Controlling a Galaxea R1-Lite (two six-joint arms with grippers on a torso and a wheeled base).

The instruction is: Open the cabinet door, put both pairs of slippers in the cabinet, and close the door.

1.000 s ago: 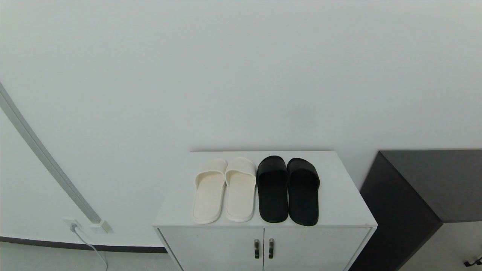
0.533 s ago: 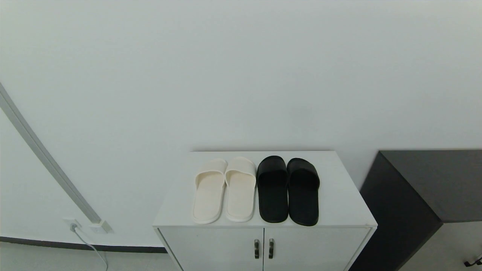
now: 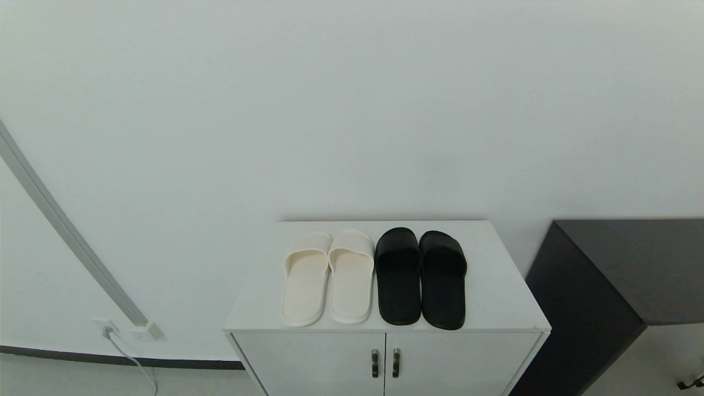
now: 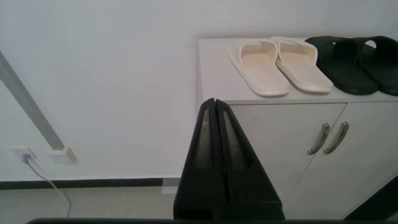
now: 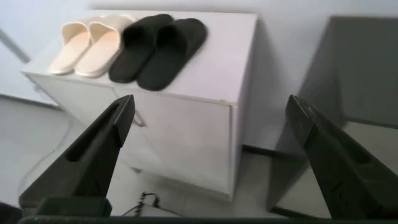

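Two pairs, white slippers (image 3: 352, 280) and black slippers (image 3: 399, 280), top the cabinet (image 3: 308, 363).

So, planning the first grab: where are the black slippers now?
In the head view the black slippers lie on top of the white cabinet, right of centre, close beside the cream slippers on their left, toes toward the wall.

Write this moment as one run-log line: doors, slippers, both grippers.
cabinet doors: shut | white slippers: on cabinet top | black slippers: beside them | left gripper: jaws shut, empty | right gripper: jaws open, empty
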